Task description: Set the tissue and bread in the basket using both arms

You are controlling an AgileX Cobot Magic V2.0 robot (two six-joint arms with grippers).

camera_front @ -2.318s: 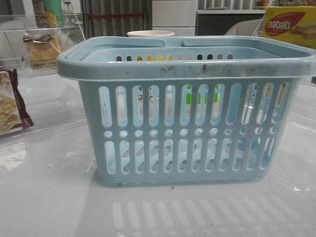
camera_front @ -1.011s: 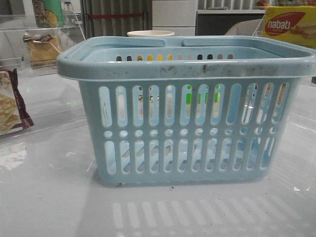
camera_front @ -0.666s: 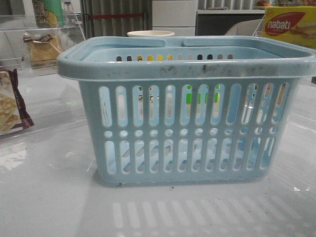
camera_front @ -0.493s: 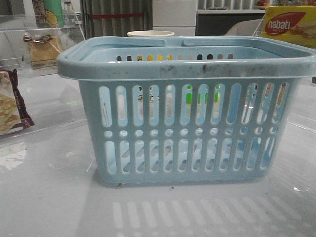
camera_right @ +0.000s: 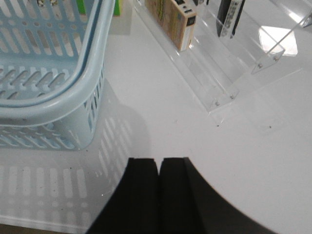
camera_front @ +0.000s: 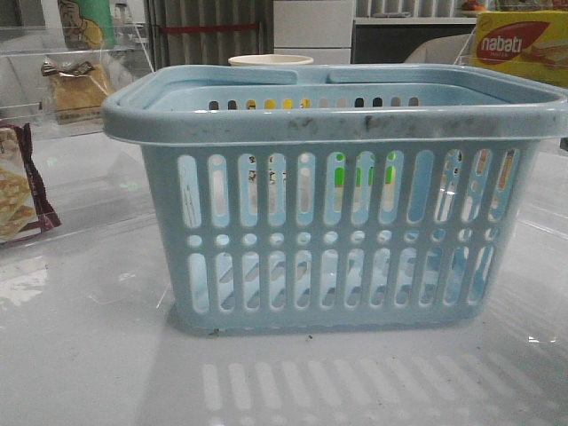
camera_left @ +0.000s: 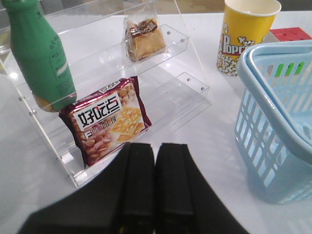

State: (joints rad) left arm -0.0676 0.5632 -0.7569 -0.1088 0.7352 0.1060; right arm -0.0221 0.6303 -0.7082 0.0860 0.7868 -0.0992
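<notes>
I am logging the basket [camera_front: 337, 213], light blue with slotted sides and a scuffed rim, sitting upright on the white table [camera_front: 89, 355] and filling most of the front view; I am seeing nothing clearly lying inside it. I am reading the left gripper [camera_left: 155, 180] as closed, its two black fingers pressed together with nothing between them, hovering above the table near a clear acrylic stand [camera_left: 190, 44]. On that stand's upper step I am finding the bread [camera_left: 144, 39], golden-brown in a clear bag gathered at the top, standing upright and well apart from the gripper. Below it I am noting a maroon-edged cracker packet [camera_left: 109, 122] leaning on the lower step, and beside that a green bottle [camera_left: 41, 53]. A yellow popcorn cup [camera_left: 246, 34] is standing just beyond the basket's corner. I am reading the right gripper [camera_right: 159, 190] as closed and empty too, hanging over bare table just beside the basket's end wall. Near it a second acrylic stand [camera_right: 229, 83] is holding a tan box [camera_right: 173, 19] and a dark upright item [camera_right: 229, 17], possibly the tissue, though I cannot tell. A yellow-and-red nabati box [camera_front: 519, 44] is showing at the back.
</notes>
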